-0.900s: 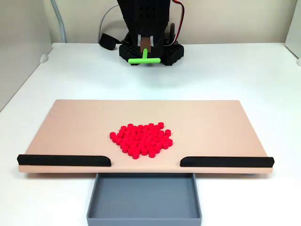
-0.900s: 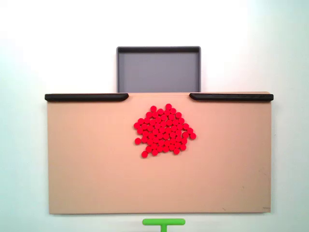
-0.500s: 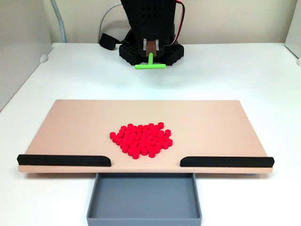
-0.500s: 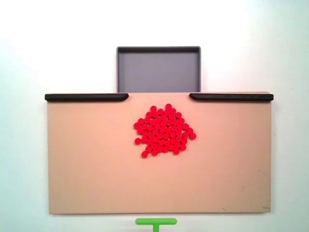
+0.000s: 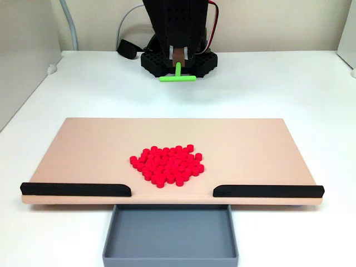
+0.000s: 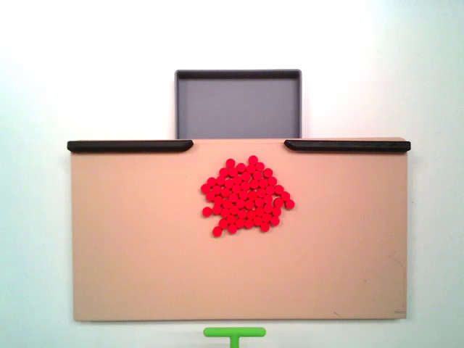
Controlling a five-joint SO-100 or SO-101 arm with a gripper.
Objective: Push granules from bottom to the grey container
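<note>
**A:** Fixed view from the front tells you most of it. The gripper (image 5: 177, 62) is back by the arm's black base, pinching the stem of the green T-shaped pusher (image 5: 177, 77), crossbar lowest. It's off the tan board (image 5: 83, 144) entirely, hanging behind the far edge.

**B:** And the granules (image 5: 167, 165)?

**A:** One red clump, a bit nearer the slotted edge than the arm's edge. From the pusher they lie straight ahead, pretty much dead centre. Carry that line on and you hit the gap between the two black strips (image 5: 75, 189), then the grey container (image 5: 170, 257) sitting just beyond and below the board's lip.

**B:** So pusher, pile, gap, tray all in a row?

**A:** Near enough. In the other fixed view the crossbar (image 6: 234, 332) sits just outside the board's bottom edge, lying sideways, so square to the push direction. The pile (image 6: 246, 194) looks wider than the bar though, and sits a touch right of it, so I'd guess the edges may spill round.

**B:** Materials?

**A:** Granules are tiny glossy short cylinders, loose, should slide or roll easily. Board's smooth and matte. Tray (image 6: 238, 107) is matte grey plastic, shallow, low walls, and bare inside.
</note>
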